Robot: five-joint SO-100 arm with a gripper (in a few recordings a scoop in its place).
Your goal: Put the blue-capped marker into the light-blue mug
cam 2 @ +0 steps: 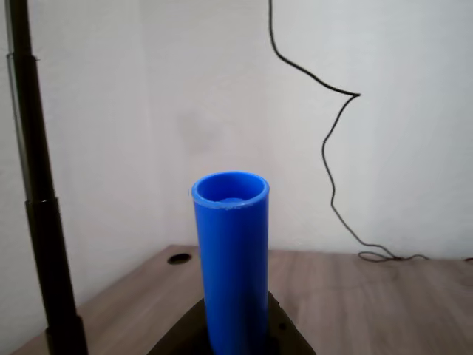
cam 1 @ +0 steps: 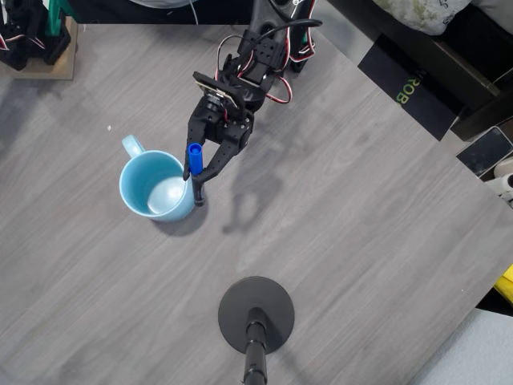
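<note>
Writing: a dark box at the overhead view's upper right carried lettering, partly legible as "ROB", seen inverted.
Gripper: the gripper was pinched on the marker over the mug's right rim; in the wrist view the blue cap stood upright between dark fingers.
Mug: the mug stood left of centre, handle toward upper left.
Stand: a black round base sat near the bottom edge, well apart from the mug.
Room: bare table lay open to the right and lower left.
</note>
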